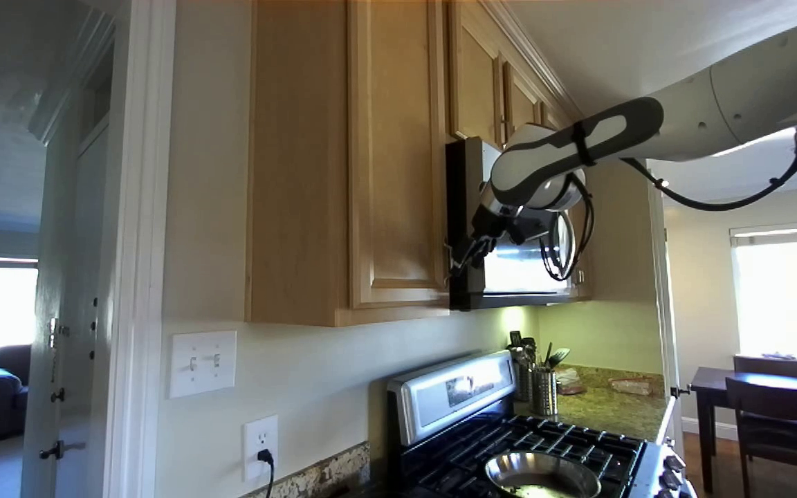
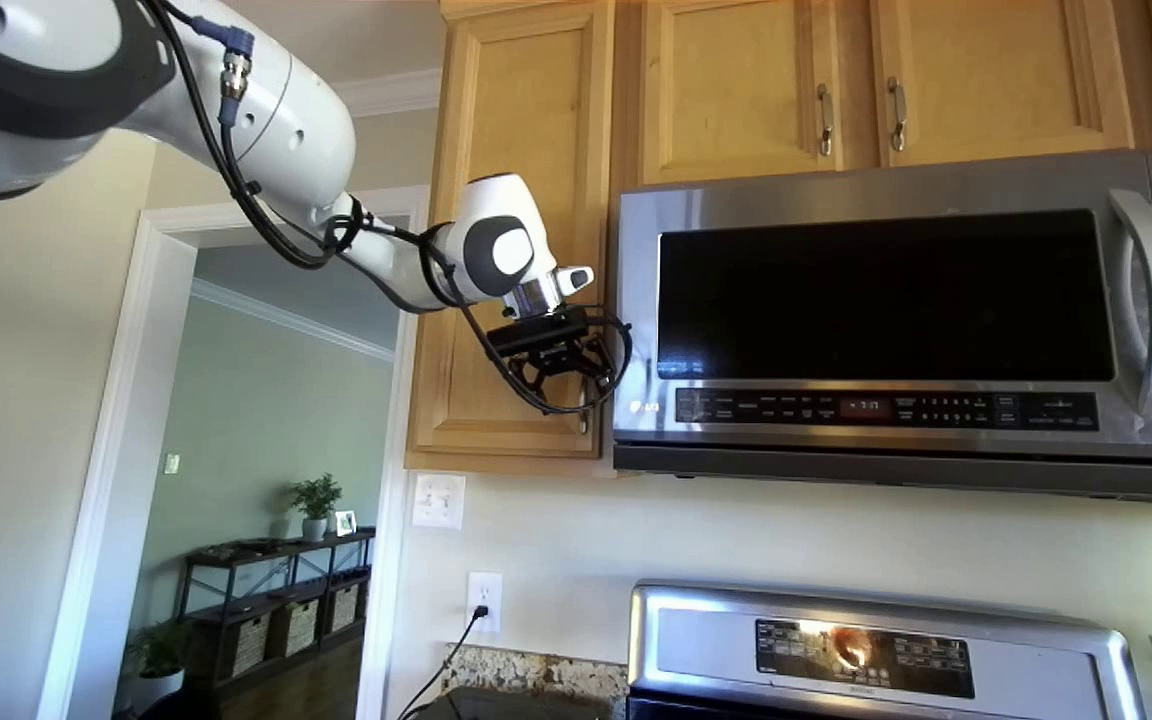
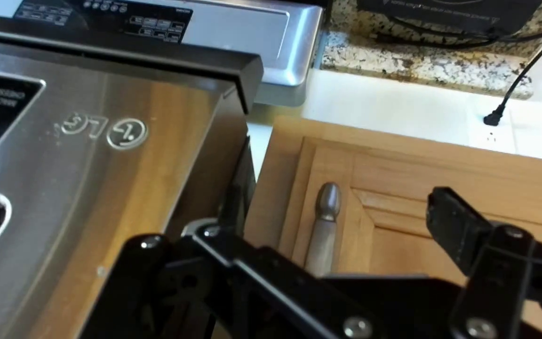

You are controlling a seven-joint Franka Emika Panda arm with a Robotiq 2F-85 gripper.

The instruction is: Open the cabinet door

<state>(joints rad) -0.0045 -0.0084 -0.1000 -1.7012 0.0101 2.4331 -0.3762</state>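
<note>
The gripper (image 3: 341, 200) is spread by the handle (image 3: 323, 238) of the closed door (image 1: 402, 152); a pan (image 1: 542, 470) is seen on the stove (image 1: 429, 411), a table (image 1: 715, 378) beyond.

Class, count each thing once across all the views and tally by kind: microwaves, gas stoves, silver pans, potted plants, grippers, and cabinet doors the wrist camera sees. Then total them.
Stainless-steel microwave with black window: 1
Silver-and-black gas stove: 1
Round silver metal pan: 1
Green leafy potted plants: 2
Black two-fingered gripper: 1
Honey-coloured wooden cabinet door: 1
Total: 7
</note>
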